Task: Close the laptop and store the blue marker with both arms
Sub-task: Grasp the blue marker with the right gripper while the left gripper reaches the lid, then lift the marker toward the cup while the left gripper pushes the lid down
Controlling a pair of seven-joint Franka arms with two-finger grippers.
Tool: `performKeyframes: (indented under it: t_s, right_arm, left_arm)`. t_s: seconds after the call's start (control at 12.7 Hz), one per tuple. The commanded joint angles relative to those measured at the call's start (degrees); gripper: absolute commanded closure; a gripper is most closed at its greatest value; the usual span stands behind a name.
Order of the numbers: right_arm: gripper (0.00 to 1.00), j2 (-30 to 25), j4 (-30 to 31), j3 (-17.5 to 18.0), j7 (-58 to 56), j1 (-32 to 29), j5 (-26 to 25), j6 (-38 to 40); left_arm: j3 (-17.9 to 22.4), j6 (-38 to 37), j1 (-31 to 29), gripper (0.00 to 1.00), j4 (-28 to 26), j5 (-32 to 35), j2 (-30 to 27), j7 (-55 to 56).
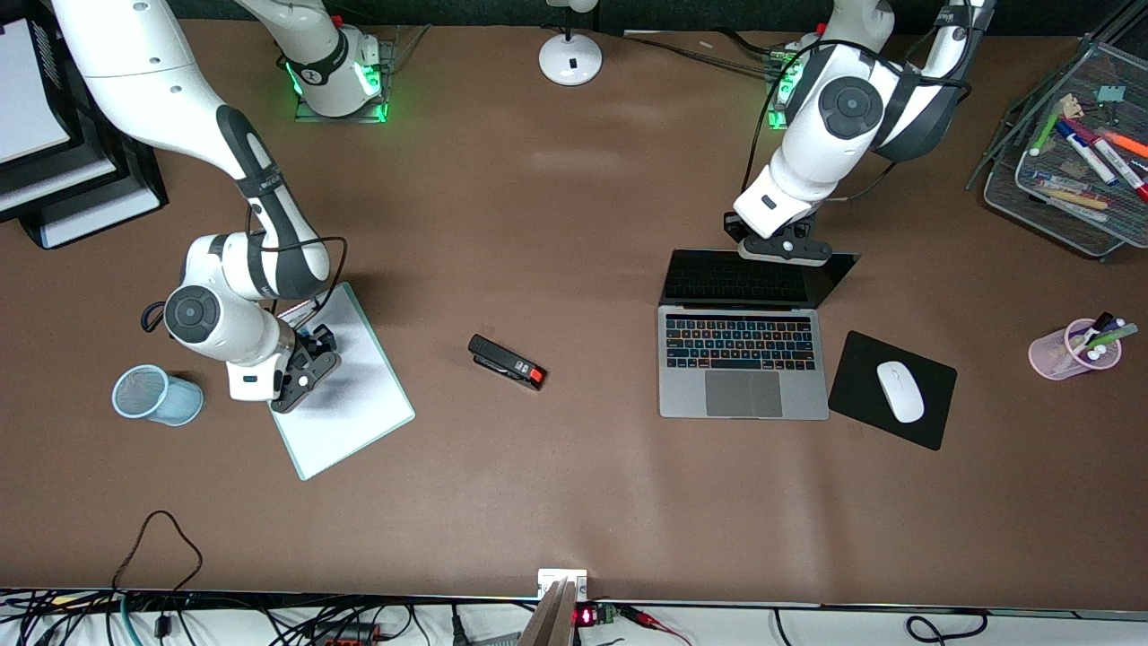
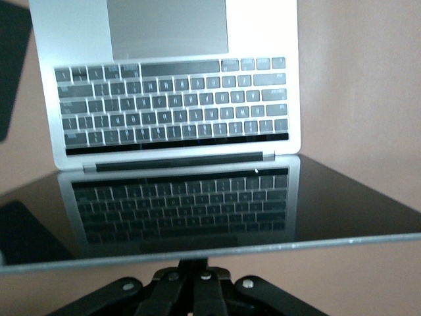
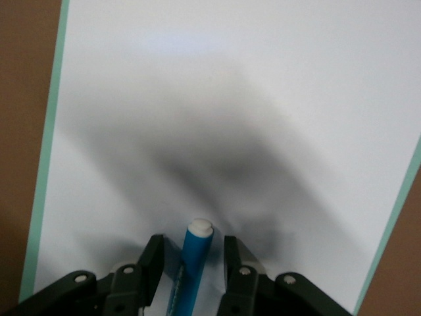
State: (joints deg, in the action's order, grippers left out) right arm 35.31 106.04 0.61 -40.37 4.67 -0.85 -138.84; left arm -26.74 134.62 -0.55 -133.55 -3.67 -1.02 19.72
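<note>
The laptop (image 1: 743, 363) lies open toward the left arm's end of the table, its dark screen tilted up. In the left wrist view the laptop (image 2: 171, 99) shows its keys and their reflection in the screen. My left gripper (image 1: 782, 249) is at the lid's top edge, and in its wrist view the left gripper (image 2: 194, 266) is shut against that edge. The blue marker (image 3: 193, 263) lies on a white board (image 3: 230, 99) with a teal rim. My right gripper (image 3: 193, 242) is open and straddles the marker, with a gap on each side. In the front view the right gripper (image 1: 309, 359) is low over the board (image 1: 359, 404).
A black stapler (image 1: 507, 362) lies mid-table. A black mouse pad (image 1: 861, 377) with a white mouse (image 1: 900, 391) sits beside the laptop. A pink pen cup (image 1: 1072, 352) and a mesh tray of markers (image 1: 1076, 206) stand at the left arm's end. A blue mesh cup (image 1: 157, 395) lies beside the board.
</note>
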Motion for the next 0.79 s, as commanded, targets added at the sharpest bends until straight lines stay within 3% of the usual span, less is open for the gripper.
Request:
performKeyframes:
  t_s: [0.0, 0.24, 0.47, 0.71]
  right_arm:
    - [0.6, 0.9, -1.27, 0.27, -0.85, -0.8, 0.14, -0.12]
    - [0.72, 0.9, -1.63, 0.36, -0.59, -0.71, 0.14, -0.12]
    - [0.96, 0.81, -1.8, 0.36, -0.24, -0.54, 0.23, -0.03]
    - [1.0, 0.2, -4.6, 0.45, -0.41, -0.36, 0.23, 3.02]
  left_arm:
    - [-0.51, 1.6, -1.73, 1.0, 2.06, 4.28, 1.45, -0.56]
    - [-0.51, 3.97, -2.96, 1.0, 4.78, 8.67, 3.64, -0.56]
    - [-0.42, 4.24, -3.67, 1.0, 7.95, 9.39, 6.98, -0.56]
    - [-0.07, 6.95, -3.76, 1.0, 9.1, 9.39, 10.15, -0.65]
